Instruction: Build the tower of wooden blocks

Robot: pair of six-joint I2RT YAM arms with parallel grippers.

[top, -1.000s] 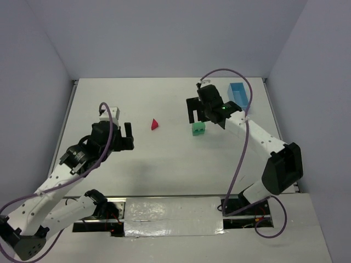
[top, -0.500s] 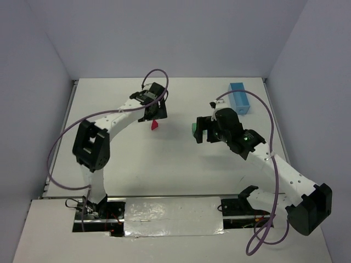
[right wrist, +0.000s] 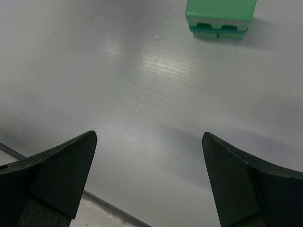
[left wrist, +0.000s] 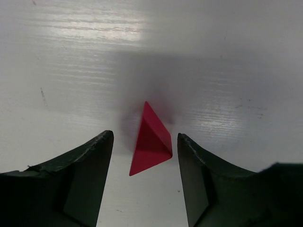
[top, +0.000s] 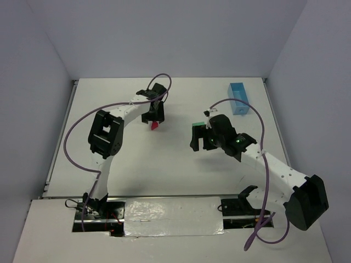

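The red triangular roof piece [top: 155,125] lies on the white table, left of centre. My left gripper [top: 154,116] is open and straddles it. In the left wrist view the red piece [left wrist: 151,142] lies between the two fingers of the left gripper [left wrist: 145,137], touching neither. A green block [top: 195,127] stands at centre right, partly hidden by my right gripper [top: 198,138]. In the right wrist view the green block [right wrist: 221,14] sits on a darker green piece. It stands well beyond the open, empty right gripper [right wrist: 149,136].
A light blue tray [top: 238,98] stands at the far right of the table. The table's near edge and a metal strip [right wrist: 57,184] show just below the right gripper's fingers. Grey walls enclose the table on three sides.
My left arm has swung in from the left and now has its open jaws around the red piece. My right gripper has drawn back from the green block toward the near side.
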